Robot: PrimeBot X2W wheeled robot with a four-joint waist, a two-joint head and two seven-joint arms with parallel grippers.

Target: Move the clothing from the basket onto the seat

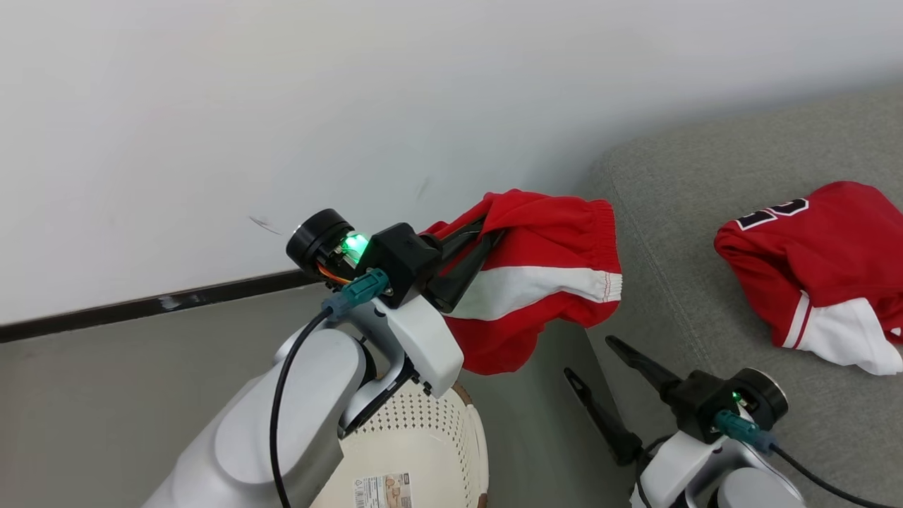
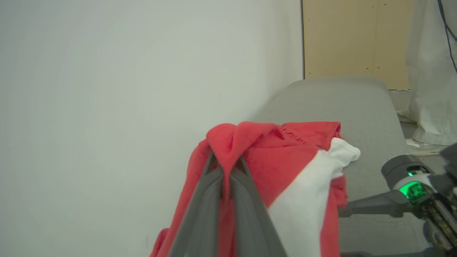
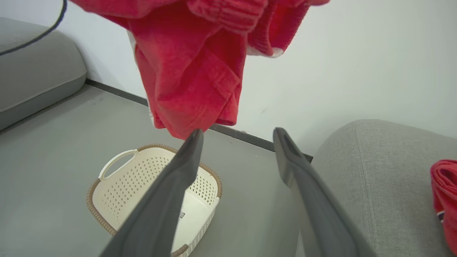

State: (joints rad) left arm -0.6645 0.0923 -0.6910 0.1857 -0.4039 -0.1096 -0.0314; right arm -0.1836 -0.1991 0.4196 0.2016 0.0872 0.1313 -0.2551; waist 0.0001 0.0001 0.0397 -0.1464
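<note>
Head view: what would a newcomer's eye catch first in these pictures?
The red shorts hang in the air, pinched in the shut left gripper over the floor beside the cream basket. A red jersey lies crumpled on the grey sofa at the right, and the right gripper stands open near the sofa's edge.

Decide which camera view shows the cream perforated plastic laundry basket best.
The right wrist view: the basket shows its brown rim, white handle and inside. The head view catches part of its wall below the left forearm.
</note>
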